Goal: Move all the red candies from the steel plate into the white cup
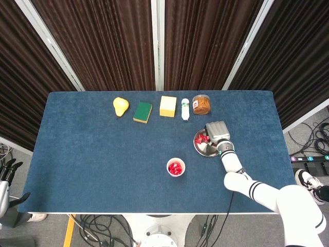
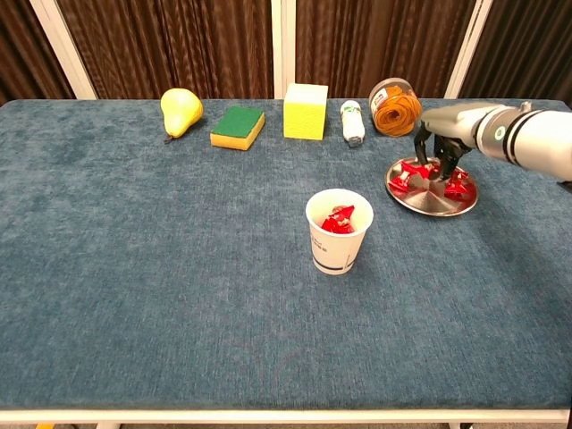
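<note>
The steel plate (image 2: 431, 198) sits on the right side of the blue table (image 2: 161, 268) in the chest view. Red candies (image 2: 413, 175) lie on the far half of the plate, some on its left and some on its right. The right hand (image 2: 440, 147) hangs over the plate with its dark fingers (image 2: 444, 168) pointing down among the candies. I cannot tell if the fingers are pinching a candy or just touching them (the tips are too small to see well). In the head view the right hand (image 1: 218, 131) covers the upper part of the plate, and a bit of red shows at its left edge.

The white cup (image 2: 339, 230) stands upright in the middle of the chest view, to the lower left of the plate and well apart from it. It has red candies inside it.

The left hand (image 1: 6, 177) shows only at the lower left edge of the head view, off the table, with its fingers spread apart and nothing in them.

Along the top of the table, from left to right, there is a yellow pear (image 2: 180, 111), a green sponge (image 2: 237, 125), a yellow block (image 2: 305, 111), a small white bottle (image 2: 353, 121) lying down, and a clear jar (image 2: 394, 106) with something orange inside.
</note>
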### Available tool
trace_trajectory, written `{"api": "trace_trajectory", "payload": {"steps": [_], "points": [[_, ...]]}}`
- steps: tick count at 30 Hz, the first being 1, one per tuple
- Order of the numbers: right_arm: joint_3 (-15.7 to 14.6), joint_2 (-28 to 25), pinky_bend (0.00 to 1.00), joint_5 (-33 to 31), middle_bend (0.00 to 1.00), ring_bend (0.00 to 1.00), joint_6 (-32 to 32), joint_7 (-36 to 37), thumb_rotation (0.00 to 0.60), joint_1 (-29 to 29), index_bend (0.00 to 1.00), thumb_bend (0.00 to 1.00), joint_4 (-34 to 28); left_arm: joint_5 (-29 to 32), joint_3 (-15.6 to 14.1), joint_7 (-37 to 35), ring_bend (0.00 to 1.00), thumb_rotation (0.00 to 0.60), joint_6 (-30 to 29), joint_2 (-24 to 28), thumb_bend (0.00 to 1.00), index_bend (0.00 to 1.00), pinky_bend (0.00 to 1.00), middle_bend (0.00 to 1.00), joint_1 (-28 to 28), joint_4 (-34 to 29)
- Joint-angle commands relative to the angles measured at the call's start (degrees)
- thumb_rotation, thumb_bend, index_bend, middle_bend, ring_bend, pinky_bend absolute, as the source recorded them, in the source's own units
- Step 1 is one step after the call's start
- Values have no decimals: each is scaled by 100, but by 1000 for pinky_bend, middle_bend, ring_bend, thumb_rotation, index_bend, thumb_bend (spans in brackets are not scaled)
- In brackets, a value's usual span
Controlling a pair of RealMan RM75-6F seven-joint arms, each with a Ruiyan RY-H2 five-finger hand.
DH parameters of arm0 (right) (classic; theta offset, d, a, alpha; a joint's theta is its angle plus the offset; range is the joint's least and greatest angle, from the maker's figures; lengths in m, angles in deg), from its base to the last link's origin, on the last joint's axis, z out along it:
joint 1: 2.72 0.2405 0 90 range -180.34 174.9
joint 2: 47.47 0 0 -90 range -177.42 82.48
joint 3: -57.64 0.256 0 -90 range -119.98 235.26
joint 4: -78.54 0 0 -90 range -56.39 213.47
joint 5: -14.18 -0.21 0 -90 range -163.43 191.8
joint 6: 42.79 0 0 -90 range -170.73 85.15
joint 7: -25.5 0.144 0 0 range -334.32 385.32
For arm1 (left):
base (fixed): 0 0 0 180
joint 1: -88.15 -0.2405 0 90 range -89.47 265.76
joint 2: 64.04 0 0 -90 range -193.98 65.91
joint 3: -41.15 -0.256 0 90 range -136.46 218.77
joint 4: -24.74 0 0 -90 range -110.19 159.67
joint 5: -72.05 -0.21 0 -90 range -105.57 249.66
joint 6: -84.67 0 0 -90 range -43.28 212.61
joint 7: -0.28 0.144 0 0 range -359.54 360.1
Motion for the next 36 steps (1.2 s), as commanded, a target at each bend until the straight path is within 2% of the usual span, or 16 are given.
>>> {"api": "trace_trajectory", "payload": {"steps": [1,8,13,19,29,36], "points": [[221,-744,1000,674,877,903,-418,462,600,-201,600,382,-1261,-13,1,16,210,600,-10,11,0,220,204,212,0,-12],[364,-1962,1000,2010,877,902,-822,1162,600,-557,604,380,-3525,-44,12,85,210,600,-22,34,0,220,205,212,18,-88],[291,-2223,1000,2555,877,902,-760,1392,600,-593,603,376,-4227,-60,20,124,210,600,-24,53,0,220,204,212,33,-128],[44,-2066,1000,2746,877,902,-541,1206,600,-424,587,371,-4408,-68,19,143,210,600,-22,53,0,220,205,212,40,-146],[-236,-1630,1000,2552,876,901,-522,727,600,-184,538,366,-4250,-59,8,138,210,600,-17,49,0,220,204,212,30,-139],[-372,-1594,1000,2418,876,899,-540,579,600,-125,430,343,-4242,-53,6,114,209,600,-29,27,0,219,204,212,18,-108]]}}
